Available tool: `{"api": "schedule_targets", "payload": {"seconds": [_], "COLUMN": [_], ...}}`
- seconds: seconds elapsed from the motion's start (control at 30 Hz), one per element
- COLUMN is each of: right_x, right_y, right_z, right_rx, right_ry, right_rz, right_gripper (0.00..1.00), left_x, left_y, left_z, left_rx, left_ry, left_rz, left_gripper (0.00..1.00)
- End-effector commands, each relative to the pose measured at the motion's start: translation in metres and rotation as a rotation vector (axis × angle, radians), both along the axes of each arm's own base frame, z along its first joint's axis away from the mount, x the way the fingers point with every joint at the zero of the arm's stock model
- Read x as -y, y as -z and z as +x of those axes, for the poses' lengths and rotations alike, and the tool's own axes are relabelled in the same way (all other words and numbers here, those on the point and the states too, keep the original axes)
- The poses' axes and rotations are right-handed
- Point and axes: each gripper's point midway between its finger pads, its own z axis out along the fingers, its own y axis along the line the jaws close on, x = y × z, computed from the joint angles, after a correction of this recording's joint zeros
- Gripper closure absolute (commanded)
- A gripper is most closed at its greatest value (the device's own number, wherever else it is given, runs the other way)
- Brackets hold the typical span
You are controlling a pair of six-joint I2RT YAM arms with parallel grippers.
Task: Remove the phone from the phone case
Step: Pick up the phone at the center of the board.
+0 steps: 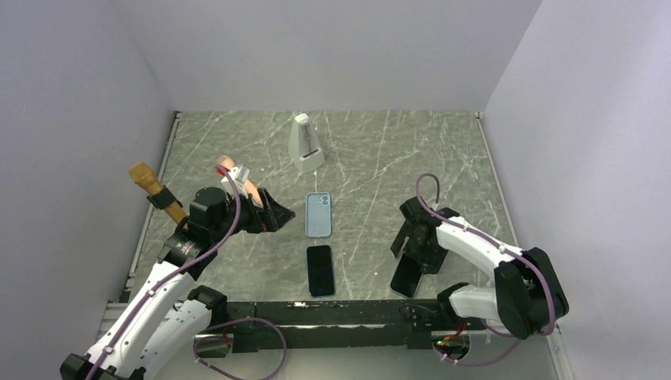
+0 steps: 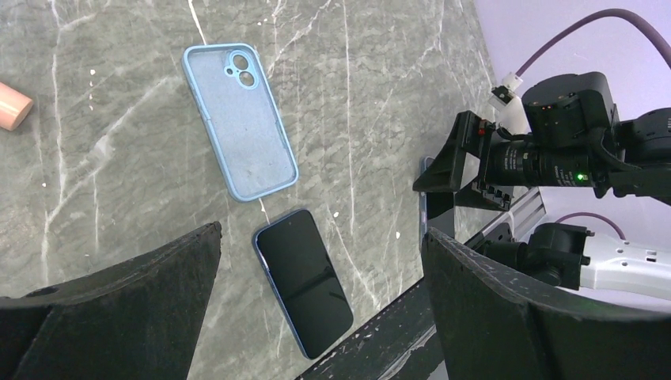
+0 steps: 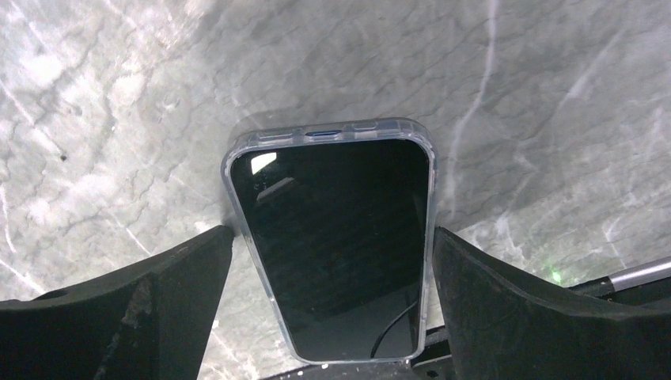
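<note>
Looks like slick, stiff phone (image 3: pixel 336 253) in bendy clear case (image 3: pixel 328 129); grab long edges with wide-open, empty right gripper (image 3: pixel 328 237).

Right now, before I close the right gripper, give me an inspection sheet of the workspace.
Surface: grey marbled table, nothing spilled.
Job's things: clear-cased phone screen up under the right gripper; empty blue case and bare black phone mid-table, apart.
Clutter: white wedge stand, wooden-handled tool, pink cylinder.
Grippers: left gripper open, empty; right open astride that phone.
Cables: purple cables along both arms, off the items.
Surroundings: plain walls, nothing else seen.
</note>
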Motion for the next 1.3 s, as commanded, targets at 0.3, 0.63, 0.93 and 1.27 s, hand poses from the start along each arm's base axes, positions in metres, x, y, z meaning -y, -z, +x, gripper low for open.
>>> {"api": "schedule_targets", "payload": {"seconds": [0.3, 0.63, 0.93, 1.27], "right_x": [-0.025, -0.045, -0.075, -0.125], "right_y": [0.023, 0.002, -0.051, -0.117], "right_z": [-0.021, 0.014, 0.067, 0.090], "right_rx": [-0.218, 0.103, 0.610, 0.844], "right_ry": [-0.091, -0.112, -0.348, -0.515], "right_rz": [0.006, 0.136, 0.298, 0.408], "right_gripper": [0.91, 1.00, 1.00, 1.00], "left_x": [-0.005, -0.001, 0.017, 0.047], "left_y": [-0.014, -0.019, -0.004, 0.011], "left_z": [-0.004, -0.003, -0.001, 0.009], "left_rx": [0.058, 0.057, 0.003, -0.170], "left_ry": [-0.008, 0.016, 0.066, 0.151], "left_rz": [-0.003, -0.006, -0.093, -0.183], "left_gripper": [0.01, 0.01, 0.01, 0.06]}}
